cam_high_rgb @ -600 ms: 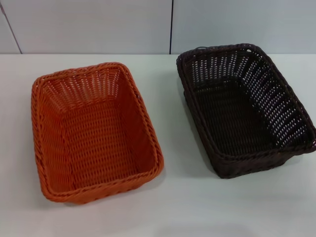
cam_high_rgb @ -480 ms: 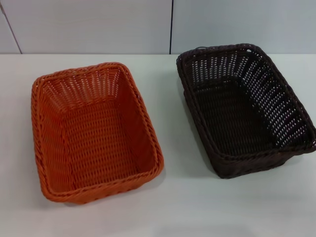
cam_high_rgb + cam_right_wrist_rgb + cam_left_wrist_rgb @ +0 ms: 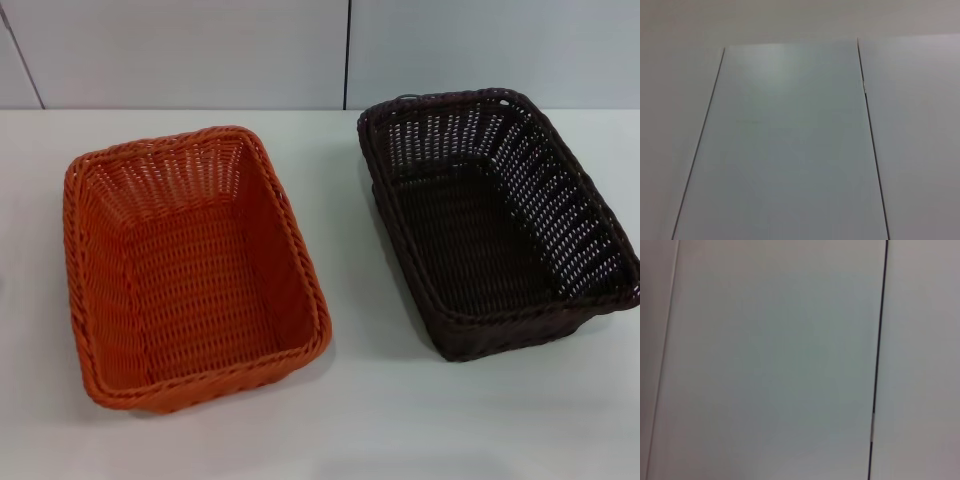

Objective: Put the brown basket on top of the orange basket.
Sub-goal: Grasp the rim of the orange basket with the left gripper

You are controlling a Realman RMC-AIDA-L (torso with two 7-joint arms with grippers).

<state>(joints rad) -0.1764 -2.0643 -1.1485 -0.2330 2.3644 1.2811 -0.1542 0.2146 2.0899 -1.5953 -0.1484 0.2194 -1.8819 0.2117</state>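
Neither gripper shows in any view, so how far their fingers are parted, or whether they hold anything, cannot be told. The head view has no arm in it at all, and each wrist view takes in only pale wall panels (image 3: 775, 360) split by thin dark seams.

The orange basket (image 3: 190, 265) sits on the left half of the white table (image 3: 340, 420), open side up, its long axis running from near to far and turned slightly, so the near end sits a little further right than the far end. Its braided rim is whole all round and the woven floor inside is bare.

The brown basket (image 3: 495, 225) sits on the right half of the table, also open side up, a little farther back than the orange one. Its long axis is angled too, the near end swinging out toward the right edge of the table. Light shows through the openwork of its far and right walls, and its inside is bare as well.

The two baskets stand apart, with a strip of bare tabletop between them; that gap is narrower at the near end and wider toward the far end. Behind the table stands the panelled wall, one dark seam meeting the table's far edge about midway between the baskets.
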